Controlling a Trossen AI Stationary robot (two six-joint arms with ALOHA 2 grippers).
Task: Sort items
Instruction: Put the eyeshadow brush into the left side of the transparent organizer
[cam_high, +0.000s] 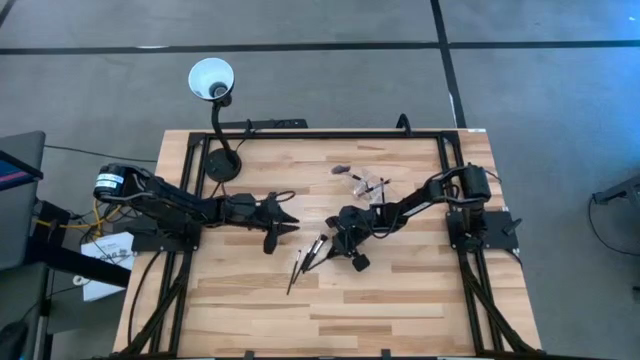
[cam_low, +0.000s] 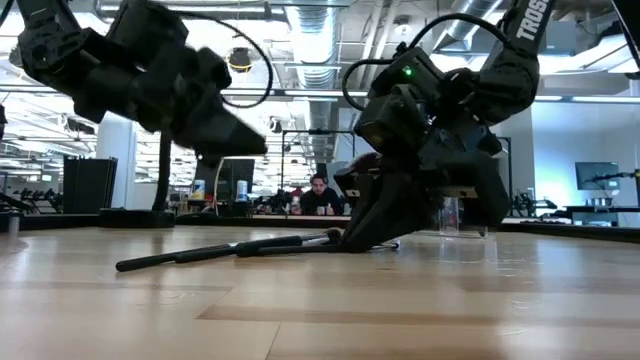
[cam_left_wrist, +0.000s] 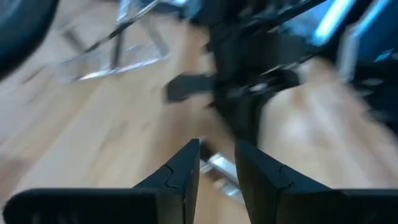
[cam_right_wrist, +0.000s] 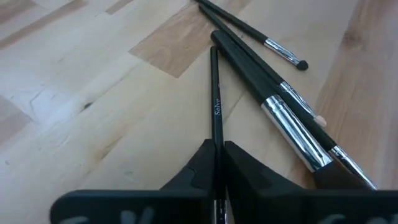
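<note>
Several slim black makeup brushes (cam_high: 305, 262) lie in a loose bundle on the wooden table near its middle, silvery ferrules toward the right arm; they also show as brushes (cam_right_wrist: 283, 106) and brushes (cam_low: 230, 250). My right gripper (cam_right_wrist: 217, 149) slants down at this bundle and is shut on one thin brush (cam_right_wrist: 216, 93); it is the right gripper (cam_high: 330, 240). My left gripper (cam_high: 285, 225) hangs above the table just left of the bundle, its fingers (cam_left_wrist: 186, 168) a narrow gap apart with nothing seen between them. My right gripper pinches the thin brush's black handle (cam_right_wrist: 216, 134) between its two fingertips, well back from the handle's free tail end (cam_right_wrist: 213, 53). The fingers slant down from the table's right side, roughly along the handle. The handle runs forward from them, low over the wood beside the other brushes.
A black gooseneck lamp with a white shade (cam_high: 212, 80) stands at the far left corner. A small clear holder (cam_high: 370, 185) with a few brushes sits at the far right, a loose brush tip (cam_high: 340, 170) beside it. Bare wood (cam_high: 330, 320) lies toward the near edge. A person (cam_low: 320, 195) sits beyond the table.
</note>
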